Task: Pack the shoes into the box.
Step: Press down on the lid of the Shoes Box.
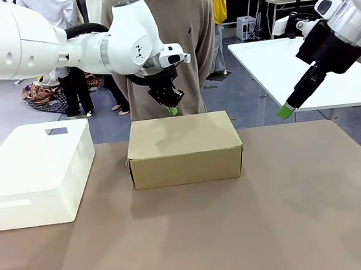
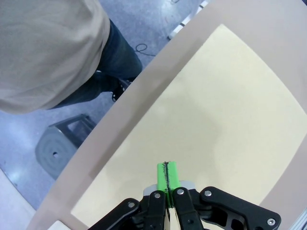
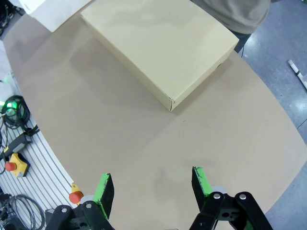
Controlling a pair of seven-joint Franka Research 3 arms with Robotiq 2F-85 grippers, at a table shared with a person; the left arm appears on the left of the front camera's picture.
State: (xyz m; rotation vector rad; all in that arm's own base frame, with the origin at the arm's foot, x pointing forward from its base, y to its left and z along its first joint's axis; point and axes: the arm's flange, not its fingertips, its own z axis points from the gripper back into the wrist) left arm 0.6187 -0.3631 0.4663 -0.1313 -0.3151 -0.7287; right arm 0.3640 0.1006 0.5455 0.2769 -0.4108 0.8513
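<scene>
Left end effector [image 1: 173, 109] pinched shut, empty, above the closed box [image 1: 183, 149].
Right end effector [image 3: 152, 188] hangs wide open, empty, over bare counter [image 1: 244, 232], well apart from the box mid-counter.

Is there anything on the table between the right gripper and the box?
No. In the right wrist view, only bare brown table lies between the open right gripper and the closed box.

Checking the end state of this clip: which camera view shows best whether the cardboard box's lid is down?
The front view: the box shows whole, lid flat and shut, with the shut left gripper above its far edge. The right wrist view shows its top and one corner from above. The left wrist view shows part of the lid's surface.
</scene>
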